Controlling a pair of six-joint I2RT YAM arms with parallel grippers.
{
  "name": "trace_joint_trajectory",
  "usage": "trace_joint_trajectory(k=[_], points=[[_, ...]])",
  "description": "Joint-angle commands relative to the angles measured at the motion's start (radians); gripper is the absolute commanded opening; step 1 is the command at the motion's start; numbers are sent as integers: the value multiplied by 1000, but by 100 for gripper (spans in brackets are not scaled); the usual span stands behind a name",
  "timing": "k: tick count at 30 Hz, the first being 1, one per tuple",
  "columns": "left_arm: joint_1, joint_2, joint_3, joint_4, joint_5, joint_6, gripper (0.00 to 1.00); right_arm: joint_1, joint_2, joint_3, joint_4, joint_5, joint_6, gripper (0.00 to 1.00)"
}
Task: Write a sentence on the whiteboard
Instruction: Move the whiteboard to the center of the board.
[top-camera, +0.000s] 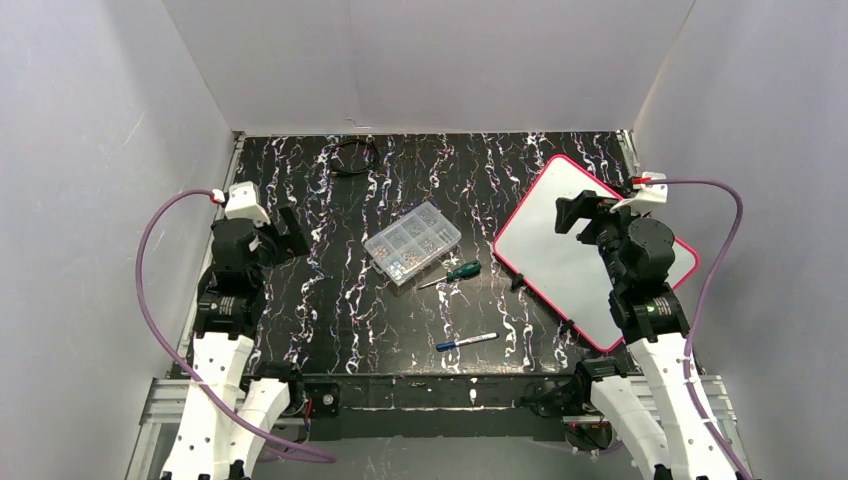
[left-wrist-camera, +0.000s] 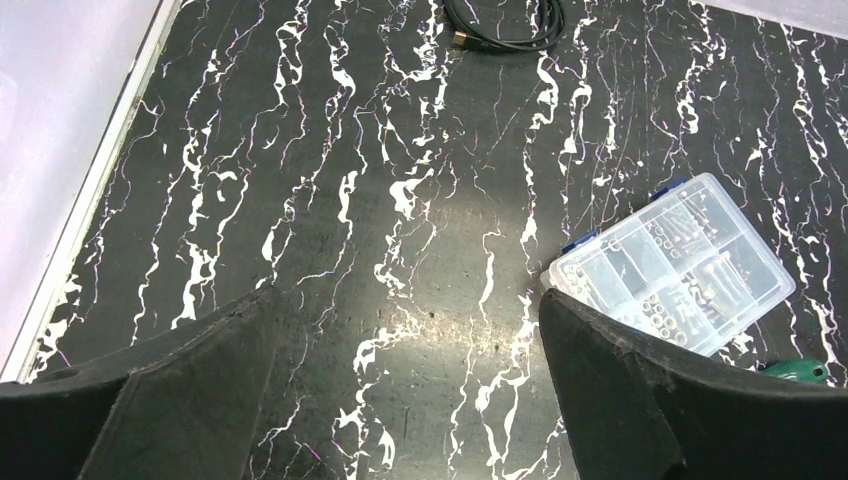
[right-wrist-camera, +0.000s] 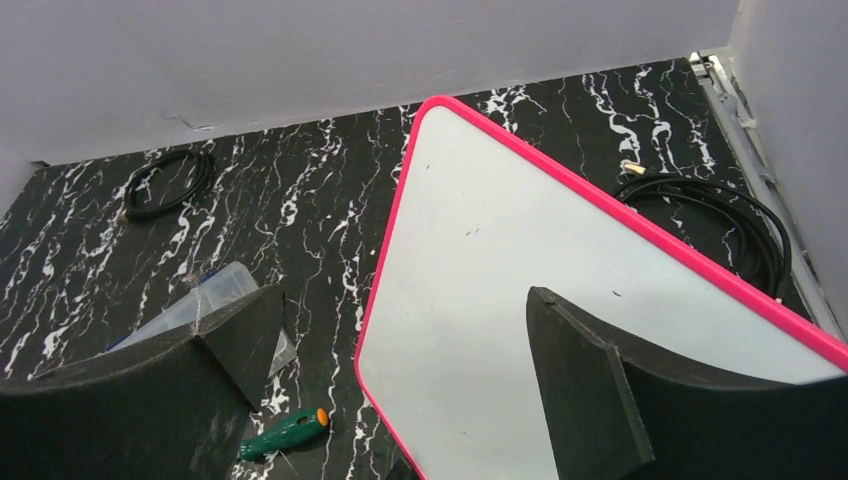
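— What is the biggest thing there?

— The black marbled table (top-camera: 330, 300). On its right half lies the whiteboard (top-camera: 540, 250), flat and turned at an angle, with its pink rim running towards the right wall.

— Has anything been written on it?

— No. The right wrist view shows the white face bare apart from a few faint specks. None of the sentence is there, so the whole task remains.

— And the arms?

— The right gripper (right-wrist-camera: 402, 300) hangs over the board with its jaws spread wide and nothing between them. The left gripper (left-wrist-camera: 405, 300) is over the left side of the table, also wide apart and empty, above bare tabletop.

— What else is on the table?

— A clear compartment box (top-camera: 412, 241) sits near the middle, left of the board. A coiled black cable (top-camera: 352, 157) lies by the back wall. A green-handled screwdriver (top-camera: 455, 272) lies between the box and the board's near corner.

— Is there something to write with?

— A blue marker (top-camera: 466, 342) lies near the front edge, between the two arm bases and well apart from both grippers. Whether it is capped cannot be told at this size.

— So what would come first?

— Probably one arm would have to fetch that marker, and perhaps uncap it, before any stroke reaches the board. The right arm looks the better placed for writing.
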Motion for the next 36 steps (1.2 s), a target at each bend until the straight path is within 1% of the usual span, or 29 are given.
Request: trace_joint_trajectory(k=[1, 5, 9, 11, 14, 15, 16, 19, 21, 23, 24, 26, 28, 33, 36], points=[[-3, -6, 40, -6, -22, -23, 98, -1, 7, 31, 42, -39, 29, 99], [-3, -10, 38, -4, -25, -33, 98, -2, 63, 67, -5, -94, 74, 99], [-3, -10, 29, 2, -31, -40, 98, 0, 108, 83, -68, -129, 157, 99], [-3, -2, 28, -3, -28, -41, 98, 8, 117, 74, -97, -129, 193, 95], [-3, 6, 26, -7, -14, -40, 98, 56, 138, 59, -153, -79, 249, 89], [-4, 7, 24, -7, -10, -40, 98, 89, 149, 52, -168, -44, 271, 87], [-3, 9, 24, -7, -8, -40, 98, 152, 161, 44, -179, -6, 289, 86], [-3, 7, 19, -7, 1, -40, 98, 355, 198, 21, -226, 223, 392, 84], [-3, 4, 17, -4, 2, -40, 98, 468, 218, -10, -253, 357, 496, 82], [-3, 0, 13, -1, 1, -40, 98, 542, 230, -45, -262, 436, 620, 76], [-3, 0, 13, -1, 3, -41, 98, 570, 238, -64, -265, 469, 674, 74], [-3, 0, 10, -1, 9, -44, 98, 619, 264, -91, -268, 538, 757, 73], [-3, 1, 11, -1, 14, -47, 98, 659, 324, -97, -279, 601, 814, 73], [-4, -4, 10, -1, 18, -52, 98, 690, 465, -78, -297, 648, 902, 73], [-3, -10, 9, -2, 14, -52, 98, 696, 514, -102, -316, 689, 1017, 70]])
